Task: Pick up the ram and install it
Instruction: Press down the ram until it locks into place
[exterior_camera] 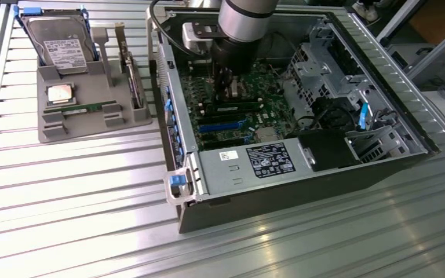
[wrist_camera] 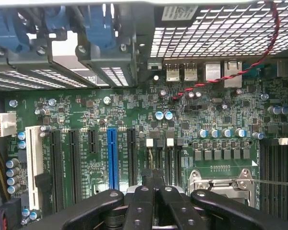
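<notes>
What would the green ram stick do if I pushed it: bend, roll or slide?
The ram is probably stiff: it looks like a flat circuit board. Thin and narrow, it is likely light. Flat sides mean it should not roll, and the gray holder would likely stop it sliding.

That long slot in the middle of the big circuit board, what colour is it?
Bright blue. The long slot shows best in the wrist view, standing out among black slots on the green circuit board.
</notes>
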{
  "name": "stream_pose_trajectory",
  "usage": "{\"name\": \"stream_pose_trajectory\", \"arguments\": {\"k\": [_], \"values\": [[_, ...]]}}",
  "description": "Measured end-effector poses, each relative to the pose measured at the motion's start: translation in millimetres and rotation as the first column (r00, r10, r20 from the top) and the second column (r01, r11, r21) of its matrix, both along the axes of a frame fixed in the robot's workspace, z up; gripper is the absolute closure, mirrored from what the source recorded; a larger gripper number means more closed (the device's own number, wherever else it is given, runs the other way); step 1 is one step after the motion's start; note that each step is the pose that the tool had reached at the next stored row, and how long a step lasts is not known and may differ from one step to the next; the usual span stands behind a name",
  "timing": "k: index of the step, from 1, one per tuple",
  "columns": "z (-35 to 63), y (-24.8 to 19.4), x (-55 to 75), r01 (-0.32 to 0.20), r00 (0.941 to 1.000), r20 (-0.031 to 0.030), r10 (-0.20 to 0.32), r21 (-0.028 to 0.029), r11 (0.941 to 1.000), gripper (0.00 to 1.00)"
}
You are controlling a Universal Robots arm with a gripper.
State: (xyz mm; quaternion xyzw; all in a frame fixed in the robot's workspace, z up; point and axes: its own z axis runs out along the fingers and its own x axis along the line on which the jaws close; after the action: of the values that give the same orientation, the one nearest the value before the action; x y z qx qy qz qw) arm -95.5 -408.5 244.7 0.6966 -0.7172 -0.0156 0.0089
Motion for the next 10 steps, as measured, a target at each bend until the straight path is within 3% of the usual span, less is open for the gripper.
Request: {"name": "stream_pose_trajectory", "arguments": {"k": [10], "values": [[-2.5, 0.3, -5.2, 0.0, 1.0, 0.0, 0.0, 0.0, 1.0, 0.89]]}}
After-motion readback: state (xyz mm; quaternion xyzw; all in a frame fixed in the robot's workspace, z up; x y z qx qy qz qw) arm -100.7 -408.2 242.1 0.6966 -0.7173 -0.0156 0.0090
